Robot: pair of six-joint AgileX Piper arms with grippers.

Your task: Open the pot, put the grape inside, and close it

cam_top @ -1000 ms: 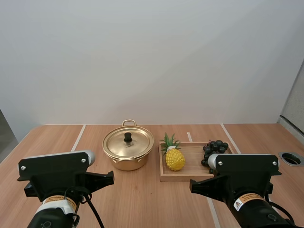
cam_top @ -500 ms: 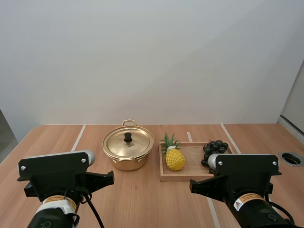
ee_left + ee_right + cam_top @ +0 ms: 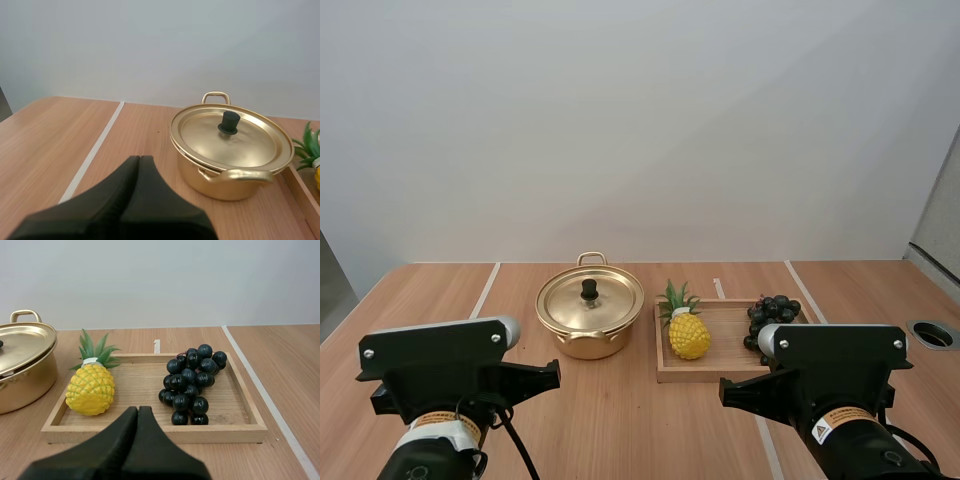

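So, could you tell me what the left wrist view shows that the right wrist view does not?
Left wrist view, not the right: my left gripper, shut into one dark wedge, and the whole round lid of the golden metal pot. Right wrist view, not the left: my right gripper, also shut, the bunch of dark grapes and the body of the yellow pineapple, apart in the shallow wooden tray. Both: the lidded pot, the pineapple's green leaves, a tray edge and the wooden table.
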